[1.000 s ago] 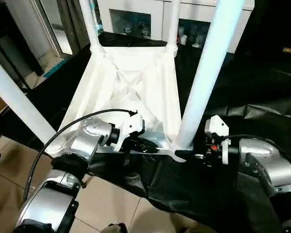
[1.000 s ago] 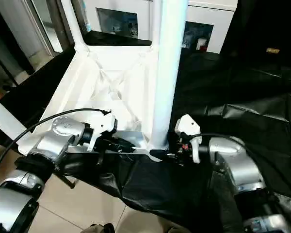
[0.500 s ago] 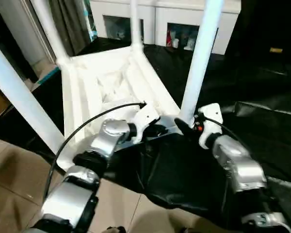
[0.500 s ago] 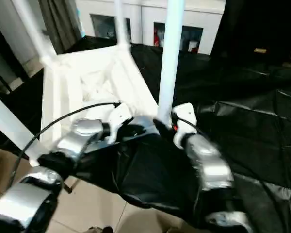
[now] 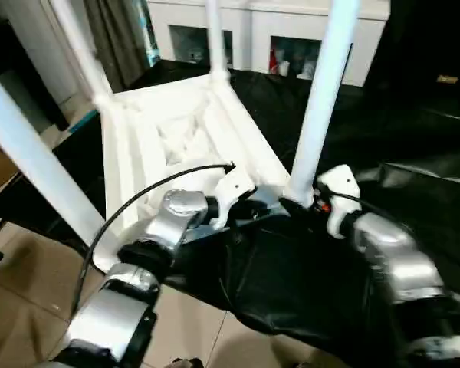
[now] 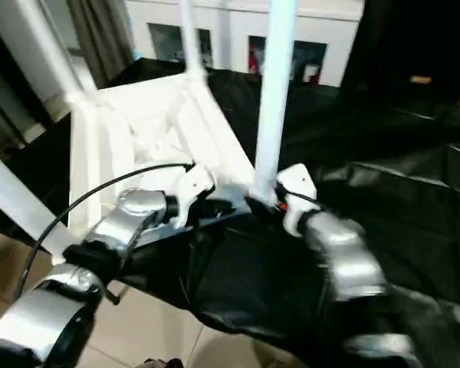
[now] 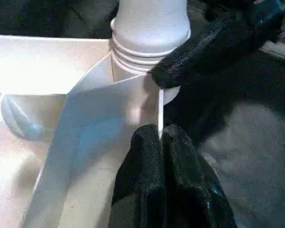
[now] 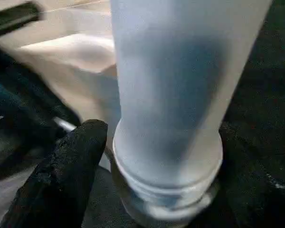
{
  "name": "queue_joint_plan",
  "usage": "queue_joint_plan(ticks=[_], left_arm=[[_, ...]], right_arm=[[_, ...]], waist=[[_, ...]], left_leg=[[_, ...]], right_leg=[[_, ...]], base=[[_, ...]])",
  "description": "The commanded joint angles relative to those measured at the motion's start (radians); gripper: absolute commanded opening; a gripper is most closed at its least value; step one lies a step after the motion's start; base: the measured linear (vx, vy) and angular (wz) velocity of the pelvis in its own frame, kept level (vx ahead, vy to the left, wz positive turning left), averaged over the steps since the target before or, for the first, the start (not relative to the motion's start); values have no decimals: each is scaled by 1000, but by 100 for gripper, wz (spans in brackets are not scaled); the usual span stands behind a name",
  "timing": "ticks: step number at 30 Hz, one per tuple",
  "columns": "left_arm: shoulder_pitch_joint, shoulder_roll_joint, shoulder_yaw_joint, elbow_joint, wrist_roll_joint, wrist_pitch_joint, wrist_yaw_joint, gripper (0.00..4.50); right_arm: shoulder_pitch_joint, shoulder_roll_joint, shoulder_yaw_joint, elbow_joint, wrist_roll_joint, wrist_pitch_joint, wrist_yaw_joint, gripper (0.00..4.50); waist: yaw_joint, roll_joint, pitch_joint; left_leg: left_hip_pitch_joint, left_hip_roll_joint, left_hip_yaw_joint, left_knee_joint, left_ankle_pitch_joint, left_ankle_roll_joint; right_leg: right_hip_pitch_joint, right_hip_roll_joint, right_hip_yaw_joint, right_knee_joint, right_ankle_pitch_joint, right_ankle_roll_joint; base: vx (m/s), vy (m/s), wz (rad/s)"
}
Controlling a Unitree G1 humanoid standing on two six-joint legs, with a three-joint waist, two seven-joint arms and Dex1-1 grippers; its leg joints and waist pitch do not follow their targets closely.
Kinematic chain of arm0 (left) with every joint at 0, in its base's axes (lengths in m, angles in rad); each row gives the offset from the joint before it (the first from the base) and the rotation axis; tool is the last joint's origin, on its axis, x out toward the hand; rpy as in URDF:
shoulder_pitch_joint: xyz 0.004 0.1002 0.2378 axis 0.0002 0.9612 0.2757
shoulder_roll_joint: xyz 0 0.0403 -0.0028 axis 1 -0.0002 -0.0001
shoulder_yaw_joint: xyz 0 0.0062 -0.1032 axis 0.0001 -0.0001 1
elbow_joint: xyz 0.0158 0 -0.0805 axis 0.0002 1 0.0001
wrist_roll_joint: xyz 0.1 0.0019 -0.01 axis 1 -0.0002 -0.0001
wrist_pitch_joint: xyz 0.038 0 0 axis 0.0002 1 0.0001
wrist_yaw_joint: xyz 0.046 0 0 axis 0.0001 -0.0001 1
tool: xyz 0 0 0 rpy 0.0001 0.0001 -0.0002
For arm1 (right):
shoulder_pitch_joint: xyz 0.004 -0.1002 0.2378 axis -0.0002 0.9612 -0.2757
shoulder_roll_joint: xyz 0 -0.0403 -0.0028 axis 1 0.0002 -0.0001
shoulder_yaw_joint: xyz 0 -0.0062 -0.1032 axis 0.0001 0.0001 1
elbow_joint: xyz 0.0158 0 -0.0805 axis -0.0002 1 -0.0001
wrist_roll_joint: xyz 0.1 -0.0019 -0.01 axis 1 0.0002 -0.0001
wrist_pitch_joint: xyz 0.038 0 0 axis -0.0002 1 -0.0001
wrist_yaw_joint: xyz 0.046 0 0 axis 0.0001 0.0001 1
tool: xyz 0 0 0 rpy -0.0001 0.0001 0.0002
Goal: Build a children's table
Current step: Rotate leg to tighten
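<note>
Head views, table: the children's table (image 5: 176, 130) lies upside down on a black sheet (image 5: 307, 268), ribbed underside up, all four legs standing in the corner sockets.
Head views, near leg: the leg (image 5: 322, 100) at the corner closest to the robot rises between the two hands.
Head views, left hand: the left hand (image 5: 254, 208) sits at the table's near edge, just beside that corner.
Head views, right hand: the right hand (image 5: 300, 205) is at the foot of the near leg.
Head views, background: a white cabinet (image 5: 291, 38) with glass doors stands behind.
Left wrist view: the left hand's fingers (image 7: 147, 156) are pressed together on the thin white rim of the tabletop, below the ribbed socket.
Right wrist view: one black finger (image 8: 66, 175) of the right hand lies beside the leg's flared base; the jaws are spread, the leg standing between them.
</note>
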Motion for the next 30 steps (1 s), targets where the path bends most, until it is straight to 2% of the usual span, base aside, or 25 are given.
queue_joint_plan(ticks=[1, 2, 3, 5, 11, 14, 19, 21, 22, 24, 26, 28, 30], left_arm=[[17, -23, -27, -27, -49, -27, -85, 0], [29, 3, -33, -43, -54, -24, -141, 0], [34, 17, -34, -50, -56, -24, -171, 0], [40, 41, -37, -58, -58, -34, -220, 0], [38, 96, -36, -59, -60, -43, -284, 0], [36, 108, -33, -66, -64, -40, -295, 0], [38, 108, -27, -71, -75, -36, -299, 0], [38, 89, -16, -70, -89, -28, -273, 0], [38, 85, -15, -69, -89, -27, -265, 0], [34, 73, -12, -60, -82, -25, -227, 0], [29, 64, -9, -51, -76, -24, -196, 0], [2, 12, 14, 1, -55, -21, -36, 0], [-4, 1, 15, 14, -46, -24, -1, 0]], right_arm=[[12, -5, 60, -36, 30, 7, 96, 369], [24, -52, 69, -64, 51, 13, 179, 369], [27, -72, 71, -73, 57, 15, 212, 369], [25, -101, 69, -71, 59, 6, 251, 369], [24, -144, 73, -71, 69, -3, 323, 369], [30, -148, 75, -85, 83, 7, 331, 345], [44, -141, 81, -100, 93, 16, 339, 303], [59, -116, 72, -107, 103, 26, 309, 295], [60, -110, 69, -106, 103, 29, 299, 286], [59, -86, 62, -90, 86, 35, 241, 276], [56, -69, 58, -74, 72, 34, 200, 274], [30, 19, 34, 12, 5, 23, -17, 273], [23, 41, 27, 30, -5, 19, -65, 272]], waist=[[1, -31, -65], [5, -29, -65], [9, -33, -64], [10, -31, -63], [9, -33, -58], [8, -34, -59], [9, -36, -59], [9, -36, -59], [8, -41, -58], [7, -40, -58], [4, -41, -55], [-11, -40, -52], [-21, -41, -52]], left_leg=[[22, 26, -12, -47, -211, 134], [24, 28, -12, -48, -212, 134], [24, 29, -13, -48, -215, 135], [24, 30, -14, -50, -227, 134], [26, 31, -14, -55, -274, 102], [26, 30, -14, -54, -263, 98], [25, 30, -13, -51, -239, 111], [25, 30, -12, -52, -240, 111], [24, 30, -12, -51, -241, 112], [24, 30, -12, -52, -245, 109], [25, 29, -14, -57, -269, 93], [25, 25, -16, -61, -313, 57], [24, 22, -19, -63, -328, 37]], right_leg=[[43, -4, 2, -60, -123, -253], [42, -4, 2, -60, -131, -257], [45, -4, 2, -58, -133, -256], [43, -5, 3, -58, -149, -257], [39, -7, 6, -64, -218, -250], [39, -7, 6, -61, -198, -253], [40, -6, 5, -58, -161, -266], [40, -7, 6, -58, -169, -265], [40, -6, 6, -59, -172, -263], [38, -6, 6, -60, -190, -256], [37, -6, 5, -65, -242, -242], [31, -6, 6, -70, -304, -222], [30, -7, 5, -74, -343, -204]], base=[[0, 0, 0], [0, 0, 0], [0, 0, 0], [0, 0, 0], [0, 0, 0], [0, 0, 0], [0, 0, 0], [0, 0, 0], [0, 0, 0], [0, 0, 0], [0, 0, 0], [0, 0, 0], [0, 0, 0]])
